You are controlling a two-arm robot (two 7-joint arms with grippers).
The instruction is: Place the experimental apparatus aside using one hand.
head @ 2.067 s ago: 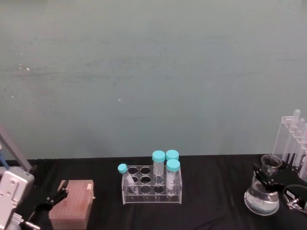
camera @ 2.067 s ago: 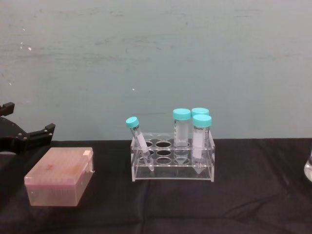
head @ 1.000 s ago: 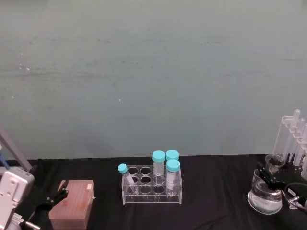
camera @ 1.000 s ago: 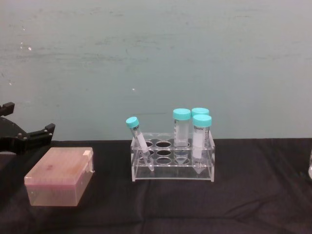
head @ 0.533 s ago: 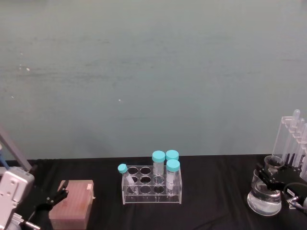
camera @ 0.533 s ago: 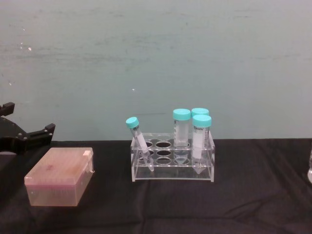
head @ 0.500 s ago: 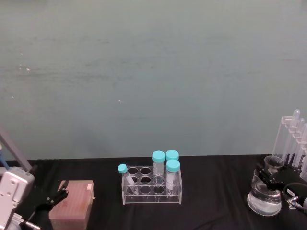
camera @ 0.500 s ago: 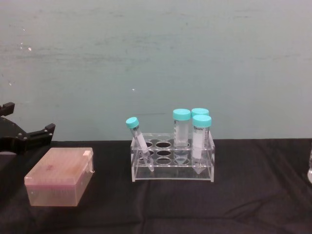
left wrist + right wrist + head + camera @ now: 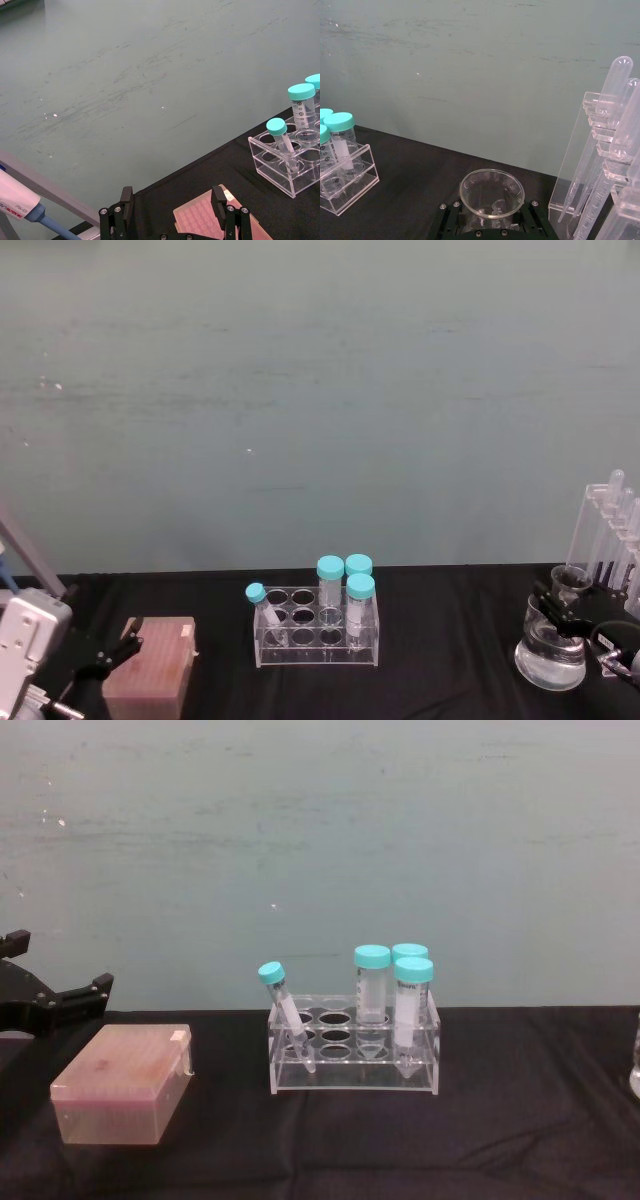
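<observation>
Flask (image 9: 549, 652), conical, clear glass, sits at lower right of head view on black table (image 9: 440, 680); wide round base, narrow neck, flared open mouth. Looks to hold a shallow layer of clear liquid at the bottom, can't be sure. Right gripper (image 9: 556, 612) is at its neck, black fingers (image 9: 451, 217) either side of the neck just under the rim, closed around the flask. In right wrist view the flask mouth (image 9: 492, 192) sits centre-bottom, round and open.

Tall acrylic rack (image 9: 607, 540) stands just beside the flask at the right edge of head view, w/ long clear tubes (image 9: 612, 95) leaning in stepped slots; round tube tips up top.

Centre of head view: low clear rack (image 9: 316, 628) holding 4 tubes w/ teal caps (image 9: 331, 567); three upright on its right side, one small tube (image 9: 263, 611) tilted at left front. Rest of holes open.

Lower left: pink box (image 9: 150, 681), translucent lid on, contents not readable.

Left gripper (image 9: 173, 212) low at left, just behind the pink box, fingers spread wide, holding nothing.
</observation>
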